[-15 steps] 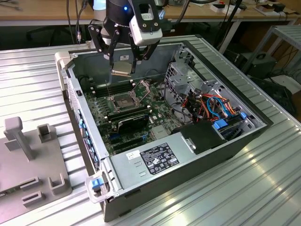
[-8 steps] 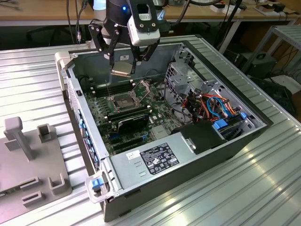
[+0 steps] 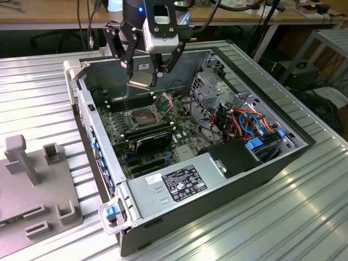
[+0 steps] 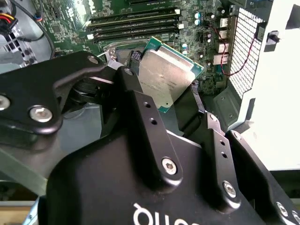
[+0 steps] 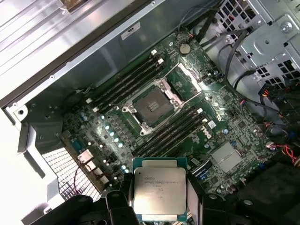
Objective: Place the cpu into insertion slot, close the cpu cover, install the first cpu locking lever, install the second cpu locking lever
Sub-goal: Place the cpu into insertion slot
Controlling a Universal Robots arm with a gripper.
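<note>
My gripper [image 3: 141, 80] hangs over the open computer case, shut on the cpu [image 3: 140, 82], a flat square chip with a silvery top, gripped by two opposite edges. In both wrist views the cpu [image 4: 164, 77] [image 5: 159, 192] sits between the black fingers [image 4: 140, 108], clear of the board. Below it on the green board lies the insertion slot [image 3: 142, 116] [image 5: 152, 107], its dark centre bare. The cpu cover [image 3: 165, 102] [image 5: 189, 77] stands swung up off the slot on its hinge side. In the second wrist view the slot [image 4: 123, 50] is mostly hidden by the fingers and the cpu.
Long black memory sockets, empty [image 5: 126, 79], flank the slot on both sides. A drive cage [image 3: 215, 81], coloured cables [image 3: 247, 120] and a power supply [image 3: 179, 182] fill the case's right and front. Case walls [image 3: 81, 103] enclose the board. A grey fixture [image 3: 32, 179] stands on the ribbed table at the exterior view's left.
</note>
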